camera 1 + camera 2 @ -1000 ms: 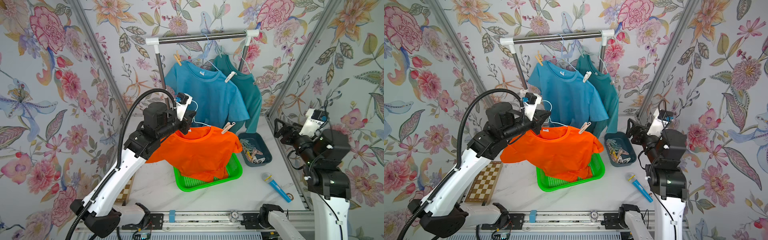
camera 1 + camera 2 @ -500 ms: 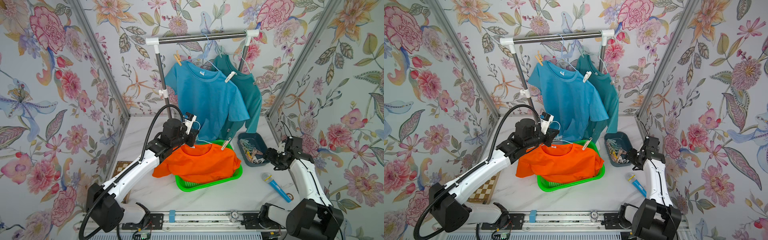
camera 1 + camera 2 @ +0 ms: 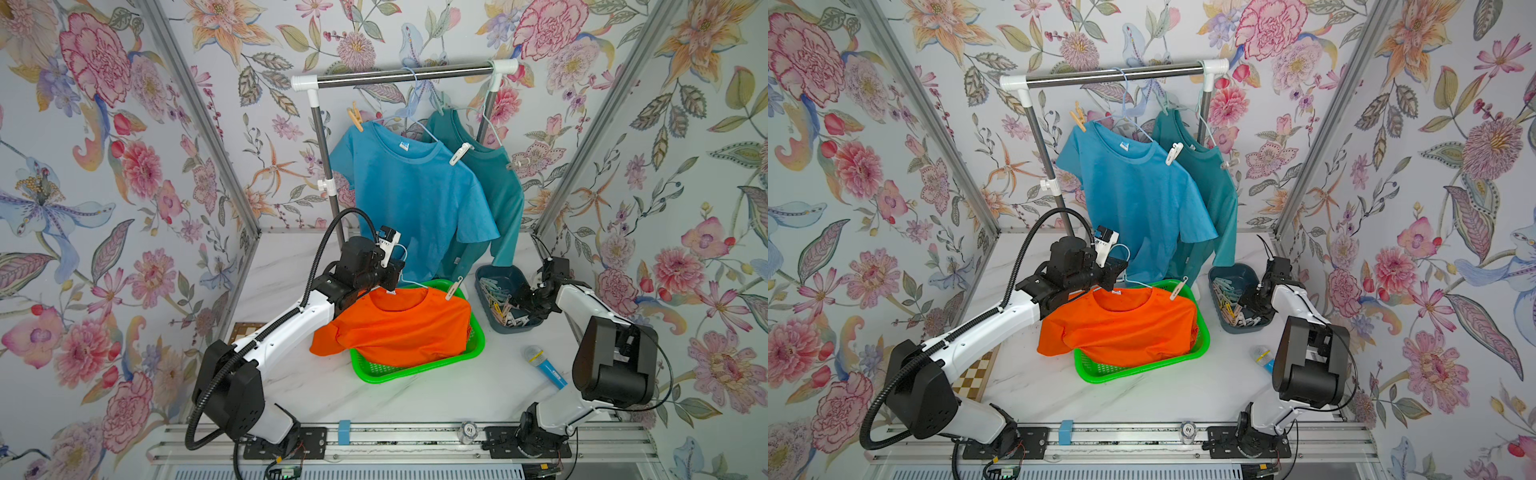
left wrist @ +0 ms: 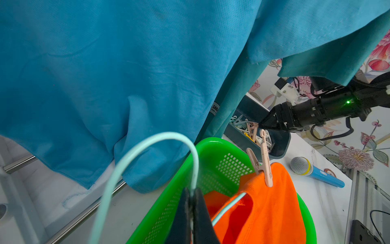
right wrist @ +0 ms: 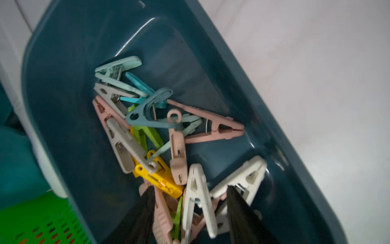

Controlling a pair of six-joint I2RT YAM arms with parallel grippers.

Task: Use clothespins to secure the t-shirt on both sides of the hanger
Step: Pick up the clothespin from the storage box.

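My left gripper (image 4: 191,191) is pinching shut on the stem of a pale mint wire hanger (image 4: 145,145), just under its hook. The hanger is sitting inside the collar of a bright orange t-shirt (image 3: 399,328), which is draping over a green perforated plastic basket (image 3: 415,372) on the white marble-look table (image 3: 415,399). One beige plastic clothespin (image 3: 453,288) is already clipping the shirt's shoulder on the side nearer the tub.

My right gripper (image 5: 188,189) is reaching down into that dark blue plastic tub (image 5: 63,105), just beside the basket. There the loose clothespins (image 5: 147,135) are lying in a tangled heap of pink, grey, mint, yellow, green and white. Its jaws are standing partly apart, one on each side of a white clothespin (image 5: 196,183); I cannot tell whether they are touching it.

Behind the basket, a blue t-shirt (image 3: 411,199) is hanging from a metal rail (image 3: 399,75).
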